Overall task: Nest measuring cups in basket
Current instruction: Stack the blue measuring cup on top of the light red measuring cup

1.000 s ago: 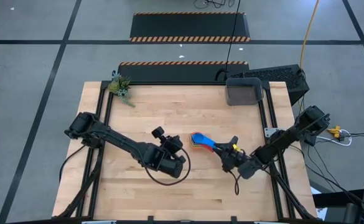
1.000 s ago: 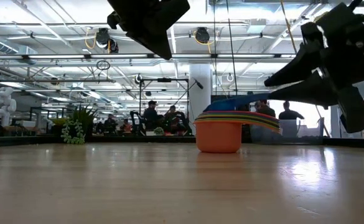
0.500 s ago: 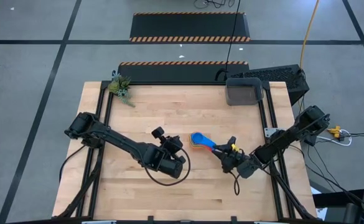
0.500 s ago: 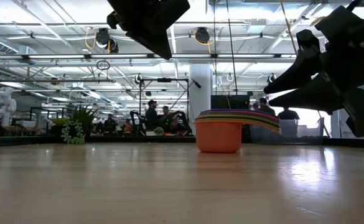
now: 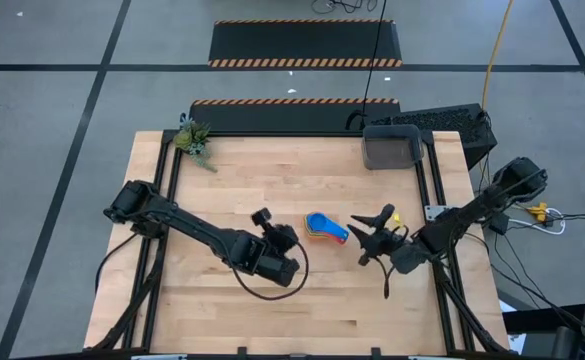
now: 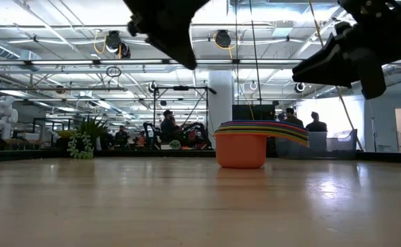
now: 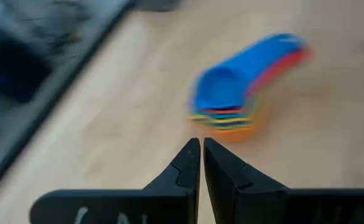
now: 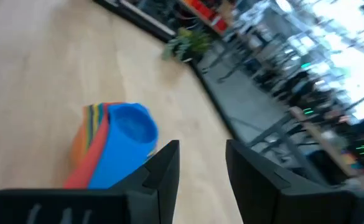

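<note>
Cups [image 5: 325,229] sit nested in one stack near the middle of the wooden desk [image 5: 222,310], the blue one on top and the orange one at the bottom, their handles fanned out together toward the right arm. In the low view the stack [image 6: 245,145] rests flat on the desk with the orange cup's body showing below a band of coloured rims. Every colour in between cannot be counted for certain from these views.

The basket [image 5: 391,147], a dark grey bin, stands at the far right corner of the desk, well apart from the stack, with no cups in it. A black keyboard [image 5: 450,121] lies just beyond it, off the desk edge.

The right pincer [image 5: 372,232] hovers just beside the handle ends, raised above the desk. Its fingers [image 8: 163,167] stand parted and grasp nothing; the stack [image 8: 115,144] lies in front of them, untouched.

The left pincer [image 5: 269,226] hangs on the other side of the stack, near but apart from it, also off the desk surface. Its fingers [image 7: 190,163] are clenched together with nothing between them, pointing toward the stack [image 7: 242,94].

A small green plant [image 5: 194,140] sits at the far left corner of the desk. In the low view, people [image 6: 166,127] show in the room beyond.
</note>
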You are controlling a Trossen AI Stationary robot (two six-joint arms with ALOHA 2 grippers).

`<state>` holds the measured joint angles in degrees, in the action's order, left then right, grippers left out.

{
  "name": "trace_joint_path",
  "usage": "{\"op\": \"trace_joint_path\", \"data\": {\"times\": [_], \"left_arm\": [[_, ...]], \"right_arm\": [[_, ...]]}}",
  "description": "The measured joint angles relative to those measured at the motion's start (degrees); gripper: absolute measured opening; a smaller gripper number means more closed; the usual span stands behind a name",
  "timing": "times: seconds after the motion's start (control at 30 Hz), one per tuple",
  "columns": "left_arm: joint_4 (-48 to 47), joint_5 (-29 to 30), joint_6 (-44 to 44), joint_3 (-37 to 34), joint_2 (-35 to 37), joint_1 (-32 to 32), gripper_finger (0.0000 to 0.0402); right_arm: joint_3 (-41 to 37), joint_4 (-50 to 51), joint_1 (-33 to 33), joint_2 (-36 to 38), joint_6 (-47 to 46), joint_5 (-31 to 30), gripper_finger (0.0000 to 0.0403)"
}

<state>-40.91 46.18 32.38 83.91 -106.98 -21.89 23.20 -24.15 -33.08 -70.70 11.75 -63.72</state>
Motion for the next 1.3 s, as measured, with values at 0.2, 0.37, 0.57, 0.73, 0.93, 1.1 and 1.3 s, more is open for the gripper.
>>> {"op": "trace_joint_path", "data": {"times": [0.2, 0.37, 0.57, 0.73, 0.93, 1.1, 1.3], "left_arm": [[24.2, -13.0, -19.2, -1.4, -4.2, 0.0, 0.0024], [32.7, -16.7, -25.5, -1.3, -8.8, 0.3, 0.0024], [39.5, -17.9, -28.0, -1.3, -15.0, 1.6, 0.0024], [43.1, -16.5, -28.9, -1.2, -18.0, 2.8, 0.0024], [45.5, -14.7, -28.2, -1.2, -18.1, 4.2, 0.0024], [46.1, -15.2, -27.4, -1.2, -18.3, 5.7, 0.0024], [45.2, -18.6, -25.8, -1.2, -18.6, 7.1, 0.0024]], "right_arm": [[0.0, 6.9, 6.1, 1.9, -12.3, 14.1, 0.0125], [0.0, 11.3, 12.1, 1.9, -20.1, 25.8, 0.0125], [0.0, 12.5, 16.5, 1.9, -21.0, 30.1, 0.0125], [0.0, 15.1, 19.9, 1.9, -23.3, 38.0, 0.0125], [0.0, 16.2, 21.9, 1.9, -24.3, 41.5, 0.0125], [0.0, 15.4, 21.9, 1.9, -23.5, 43.1, 0.0125], [0.0, 15.4, 21.9, 1.9, -24.5, 44.6, 0.0125]]}}
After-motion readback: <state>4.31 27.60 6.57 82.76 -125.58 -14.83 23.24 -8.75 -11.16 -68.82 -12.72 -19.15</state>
